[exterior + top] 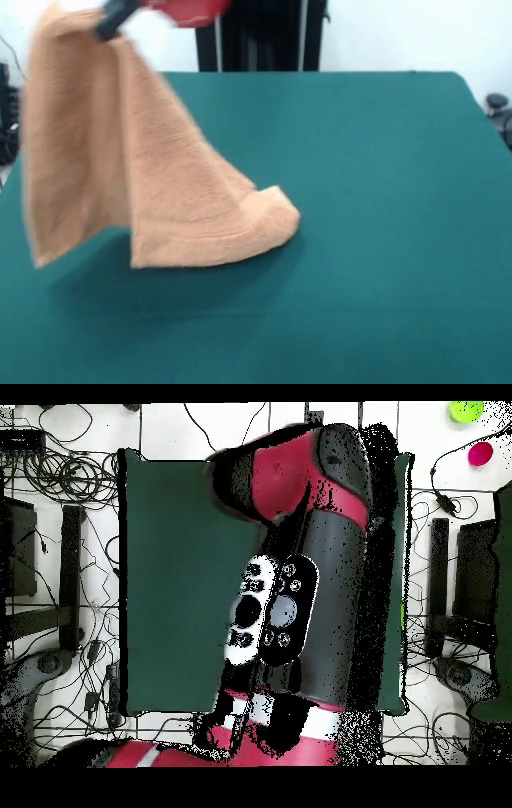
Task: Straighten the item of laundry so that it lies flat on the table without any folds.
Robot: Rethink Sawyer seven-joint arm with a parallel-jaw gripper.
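Overhead view: arm blocking towel, covering table. Front: gripper clamping towel top corner, lower end resting on table.

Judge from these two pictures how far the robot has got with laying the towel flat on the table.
Done: the gripper has the towel by its top edge and lifted, shown in the front view. In hand: most of the towel hangs in the air in vertical folds, with one lower end resting bunched on the table. Left: spreading it out flat, free of folds. In the overhead view the arm hides the towel.
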